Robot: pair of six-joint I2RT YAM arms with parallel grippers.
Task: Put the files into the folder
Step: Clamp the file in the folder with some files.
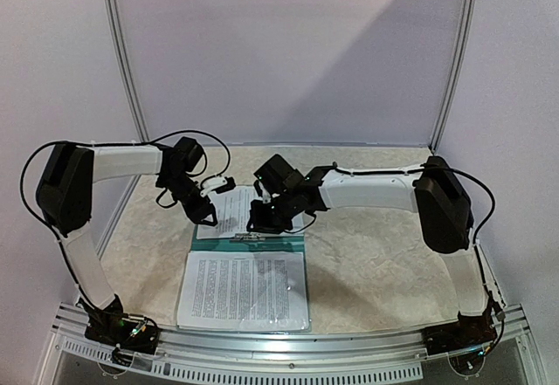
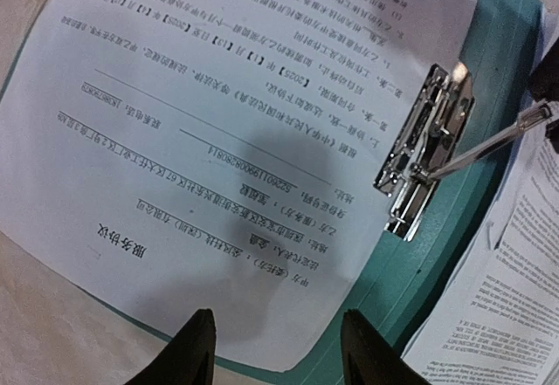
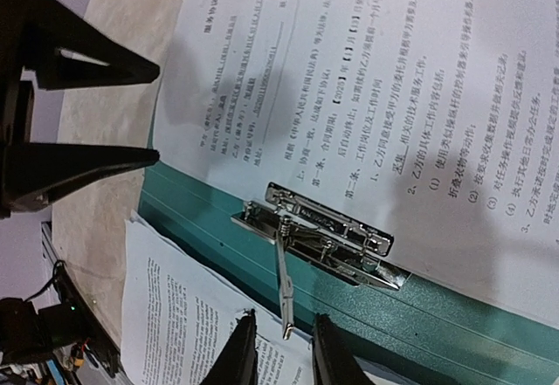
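Note:
The teal folder (image 1: 262,244) lies open mid-table. One printed sheet of the files (image 1: 229,210) rests on its far half, its edge at the silver clip (image 3: 327,237). More files (image 1: 244,289) cover the near half. The clip's lever (image 3: 281,285) stands raised. Its tip sits between the fingers of my right gripper (image 3: 284,354), which stand apart and do not touch it. My left gripper (image 2: 275,350) hovers open over the far sheet's (image 2: 218,123) corner with nothing between its fingers. From above, the left gripper (image 1: 208,217) and the right gripper (image 1: 259,224) flank the far sheet.
The folder lies on a beige marbled tabletop (image 1: 376,254). A ribbed aluminium rail (image 1: 288,346) runs along the near edge between the arm bases. White backdrop panels close off the far side and the flanks.

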